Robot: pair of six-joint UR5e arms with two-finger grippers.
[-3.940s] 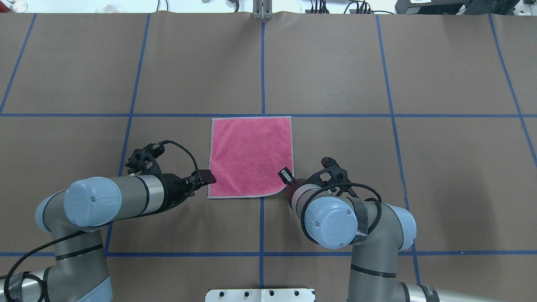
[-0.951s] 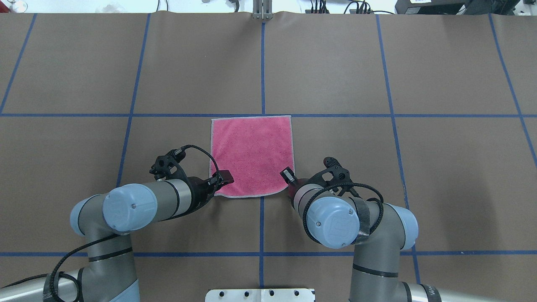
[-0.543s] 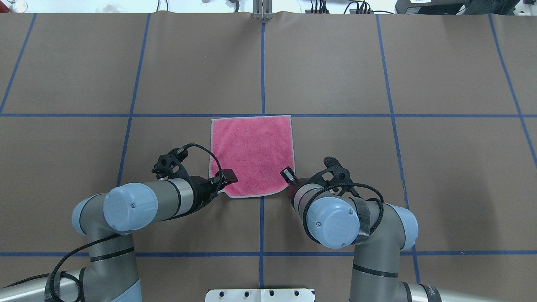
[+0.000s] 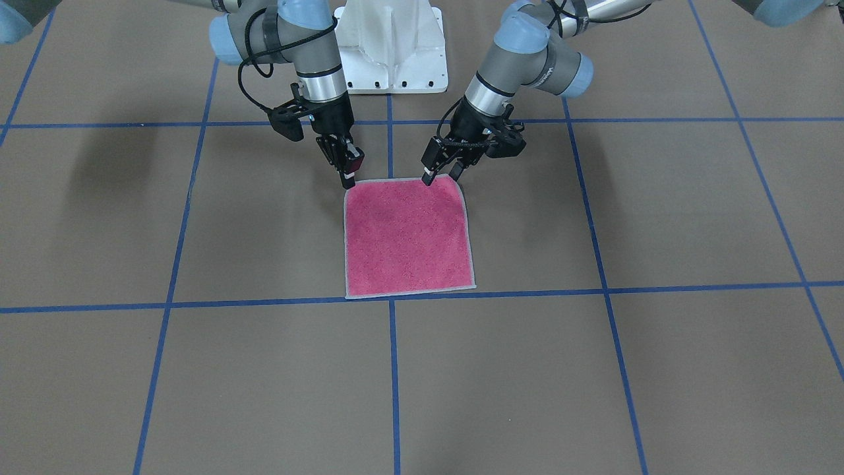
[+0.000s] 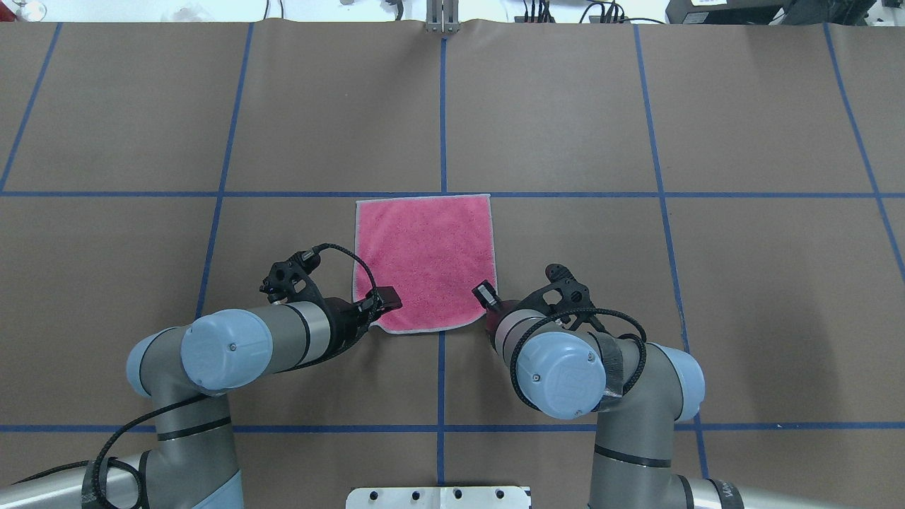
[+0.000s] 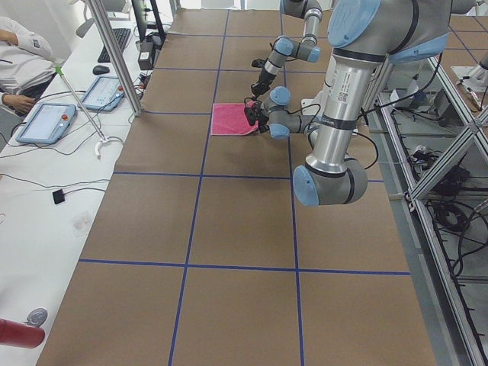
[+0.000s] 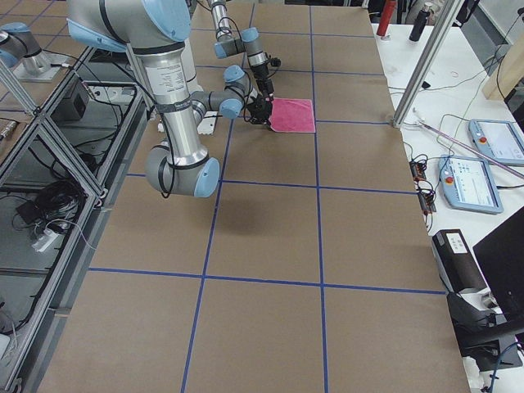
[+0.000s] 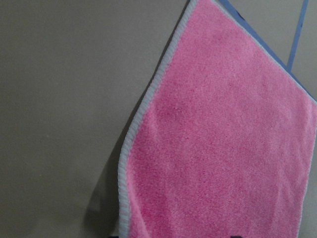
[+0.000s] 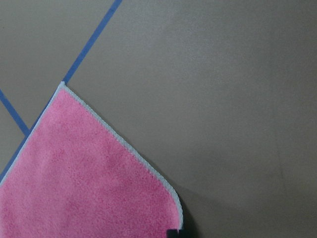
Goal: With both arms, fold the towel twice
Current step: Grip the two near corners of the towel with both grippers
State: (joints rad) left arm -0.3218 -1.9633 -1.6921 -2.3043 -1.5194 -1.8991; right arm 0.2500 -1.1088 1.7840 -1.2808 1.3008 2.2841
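Observation:
The towel (image 5: 424, 261) lies flat on the brown table, pink face up, with a light grey border; it also shows in the front view (image 4: 409, 237). My right gripper (image 5: 486, 295) is shut on the towel's near right corner, which is lifted a little and looks rounded in the right wrist view (image 9: 89, 183). My left gripper (image 5: 385, 300) is open, with its fingers astride the near left corner. That corner is pushed inward and curled up in the left wrist view (image 8: 223, 139). In the front view the left gripper (image 4: 440, 175) is on the right and the right gripper (image 4: 349, 175) on the left.
Blue tape lines (image 5: 442, 106) cross the brown table in a grid. The white pedestal base (image 4: 392, 46) stands behind the arms. A side bench with tablets (image 6: 46, 122) and a seated person (image 6: 19, 46) runs along the table's far edge.
My left arm has swung right, and its gripper has moved from beside the towel onto its near left corner, pushing that corner inward. My right gripper has stayed on its corner.

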